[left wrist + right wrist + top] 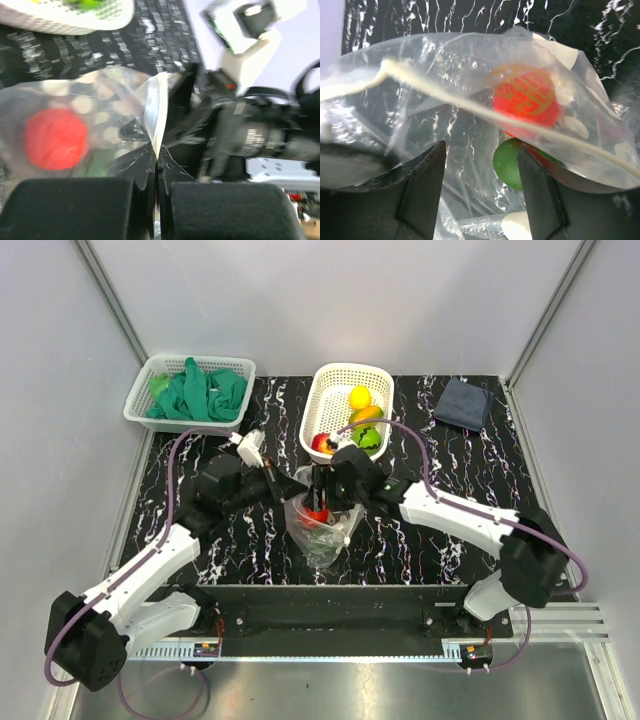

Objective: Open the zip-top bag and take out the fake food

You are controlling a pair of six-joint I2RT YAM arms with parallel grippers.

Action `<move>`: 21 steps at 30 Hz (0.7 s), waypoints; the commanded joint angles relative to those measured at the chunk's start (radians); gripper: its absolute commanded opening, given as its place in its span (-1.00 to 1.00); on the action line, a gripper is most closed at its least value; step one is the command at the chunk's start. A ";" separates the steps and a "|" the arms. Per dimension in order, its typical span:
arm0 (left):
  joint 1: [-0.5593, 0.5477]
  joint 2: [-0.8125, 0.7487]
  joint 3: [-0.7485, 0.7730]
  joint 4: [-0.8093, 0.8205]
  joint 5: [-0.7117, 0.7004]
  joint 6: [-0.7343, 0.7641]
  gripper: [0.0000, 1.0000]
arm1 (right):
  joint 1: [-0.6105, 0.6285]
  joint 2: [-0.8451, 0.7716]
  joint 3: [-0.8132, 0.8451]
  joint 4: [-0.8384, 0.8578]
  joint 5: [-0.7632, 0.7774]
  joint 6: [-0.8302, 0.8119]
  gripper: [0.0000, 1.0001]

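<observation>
The clear zip-top bag stands in the middle of the black marbled table, its mouth up. My left gripper is shut on the bag's whitish zip strip and holds that edge up. My right gripper is open at the bag's mouth, its fingers spread with nothing between them but bag film. A red piece and a green piece of fake food lie inside the bag; the red one also shows in the left wrist view. Yellow, orange, green and red pieces lie in the white basket.
A second white lattice basket with green cloth gloves stands at the back left. A dark folded cloth lies at the back right. The two arms meet closely over the bag.
</observation>
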 commanded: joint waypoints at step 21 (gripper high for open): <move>0.072 -0.065 -0.203 0.063 -0.043 0.081 -1.00 | 0.009 0.387 0.174 0.048 -0.029 0.041 0.71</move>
